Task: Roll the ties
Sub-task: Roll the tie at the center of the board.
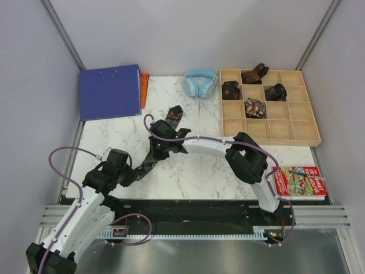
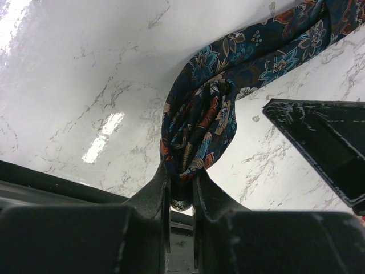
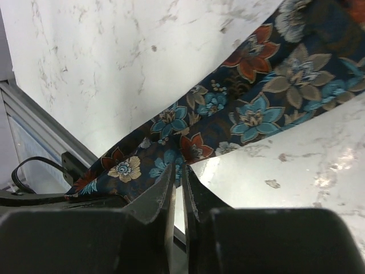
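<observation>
The tie (image 2: 199, 114) looks limp and slippery. Our left fingers (image 2: 151, 197) clamp its rolled end, right fingers (image 3: 157, 197) pinch the strip's edge. We'd hold close to the roll.

You're seeing tie (image 2: 199, 125) showing dark navy ground, carrying teal, rust and cream floral print. Under it, table (image 1: 114, 142) showing white marble with grey veining. Upper left, binder (image 1: 110, 91) showing solid blue; top centre, headphones (image 1: 200, 83) showing light blue; lower right, book (image 1: 299, 181) showing red cover.

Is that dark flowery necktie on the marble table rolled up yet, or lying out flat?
Only partly rolled: the dark floral necktie is coiled at the left gripper, the rest a long strip.
</observation>
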`<control>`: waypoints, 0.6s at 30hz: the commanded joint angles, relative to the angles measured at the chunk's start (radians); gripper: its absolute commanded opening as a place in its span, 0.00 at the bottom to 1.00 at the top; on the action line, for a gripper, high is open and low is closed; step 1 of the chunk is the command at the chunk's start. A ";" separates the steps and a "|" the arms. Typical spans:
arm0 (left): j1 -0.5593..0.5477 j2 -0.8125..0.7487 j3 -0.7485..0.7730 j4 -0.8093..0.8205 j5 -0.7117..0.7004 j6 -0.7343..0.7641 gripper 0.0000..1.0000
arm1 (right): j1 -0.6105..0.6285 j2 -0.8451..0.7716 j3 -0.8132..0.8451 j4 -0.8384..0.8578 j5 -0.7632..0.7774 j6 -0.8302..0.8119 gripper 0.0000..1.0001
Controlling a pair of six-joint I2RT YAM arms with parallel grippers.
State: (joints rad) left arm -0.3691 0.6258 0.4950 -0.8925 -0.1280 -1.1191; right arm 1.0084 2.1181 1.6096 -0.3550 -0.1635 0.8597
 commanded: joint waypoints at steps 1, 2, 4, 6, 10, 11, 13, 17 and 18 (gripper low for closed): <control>-0.004 0.006 0.040 -0.010 -0.024 -0.025 0.02 | 0.025 0.040 0.050 0.051 -0.048 -0.001 0.16; -0.004 0.008 0.042 -0.008 -0.025 -0.025 0.02 | 0.027 0.046 0.047 0.060 -0.068 -0.001 0.16; -0.004 0.012 0.043 -0.010 -0.027 -0.024 0.02 | 0.035 0.063 0.039 0.085 -0.085 -0.002 0.15; -0.004 0.018 0.050 -0.011 -0.032 -0.022 0.02 | 0.044 0.078 0.036 0.091 -0.094 0.002 0.15; -0.004 0.035 0.076 -0.014 -0.045 -0.007 0.02 | 0.059 0.092 0.024 0.119 -0.103 0.018 0.15; -0.004 0.044 0.091 -0.017 -0.045 -0.001 0.02 | 0.064 0.094 0.024 0.122 -0.106 0.021 0.15; -0.004 0.066 0.106 -0.022 -0.045 0.010 0.02 | 0.075 0.097 0.027 0.129 -0.116 0.032 0.15; -0.004 0.095 0.149 -0.023 -0.050 0.028 0.02 | 0.093 0.088 0.026 0.149 -0.136 0.053 0.15; -0.004 0.106 0.155 -0.022 -0.051 0.036 0.02 | 0.094 0.086 0.026 0.154 -0.137 0.056 0.15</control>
State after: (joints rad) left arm -0.3691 0.7067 0.5838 -0.9367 -0.1368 -1.1168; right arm 1.0790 2.2093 1.6218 -0.2447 -0.2588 0.8871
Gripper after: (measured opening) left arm 0.177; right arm 0.153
